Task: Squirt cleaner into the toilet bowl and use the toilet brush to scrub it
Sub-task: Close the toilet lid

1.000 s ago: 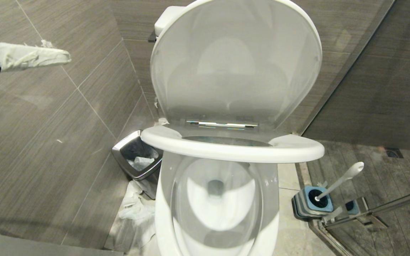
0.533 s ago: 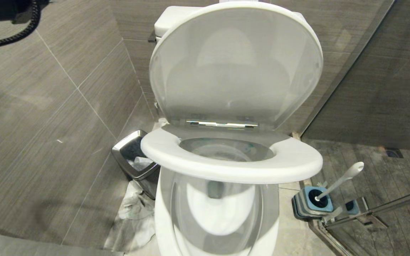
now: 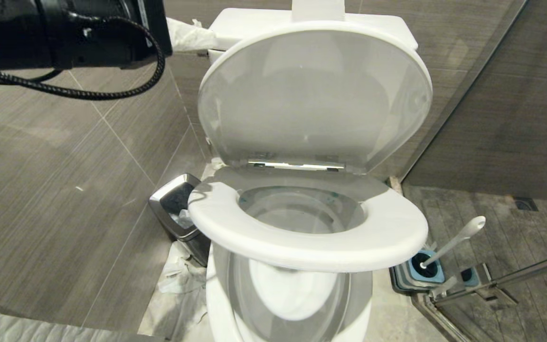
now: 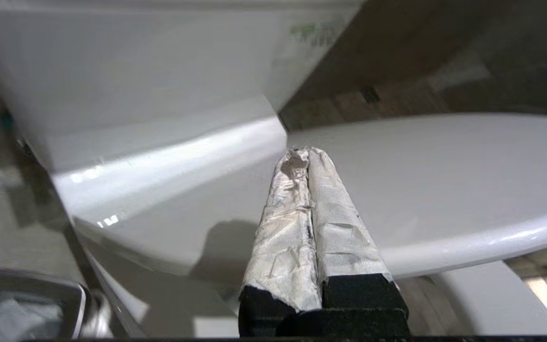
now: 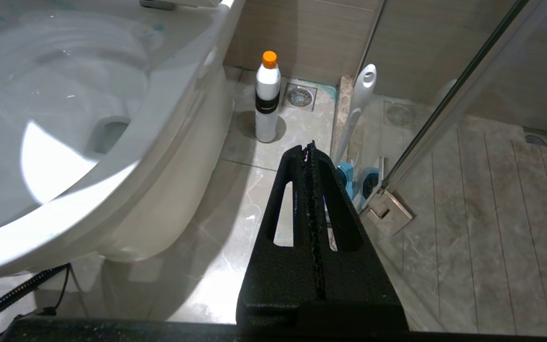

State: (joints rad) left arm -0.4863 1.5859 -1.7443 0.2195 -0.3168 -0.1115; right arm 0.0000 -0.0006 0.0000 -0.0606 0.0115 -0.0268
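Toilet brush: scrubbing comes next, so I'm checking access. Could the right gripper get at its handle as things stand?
Probably yes: the toilet brush stands upright in its holder, just beyond the shut right gripper, with nothing between them.

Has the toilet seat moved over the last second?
Yes. The toilet seat has swung down: its front edge now covers more of the toilet bowl, while the raised lid tips forward too.

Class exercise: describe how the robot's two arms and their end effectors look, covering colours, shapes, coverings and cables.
The left arm is black and cylindrical, with a braided black cable looping beneath it. Its left end effector has two tapering fingers wrapped in crinkled white tape on black bases. The right end effector is bare rough black, each finger pierced by a long slot.
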